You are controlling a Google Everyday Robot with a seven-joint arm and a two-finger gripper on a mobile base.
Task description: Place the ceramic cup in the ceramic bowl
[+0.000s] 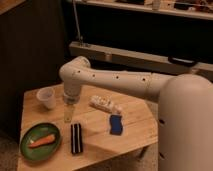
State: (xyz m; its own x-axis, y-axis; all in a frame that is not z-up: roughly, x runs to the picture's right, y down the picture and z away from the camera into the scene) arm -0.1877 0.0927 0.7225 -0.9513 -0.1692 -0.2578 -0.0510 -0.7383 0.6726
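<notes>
While released end effector (68,115) hangs over wooden table (136,126), tapered cup (46,97), round green bowl (28,150).

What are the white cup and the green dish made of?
The ceramic cup looks like white glazed ceramic, smooth and plain. The ceramic bowl looks glazed too, dark-green with faint sheen; plastic is possible. The gripper hangs open over the table near the cup.
</notes>
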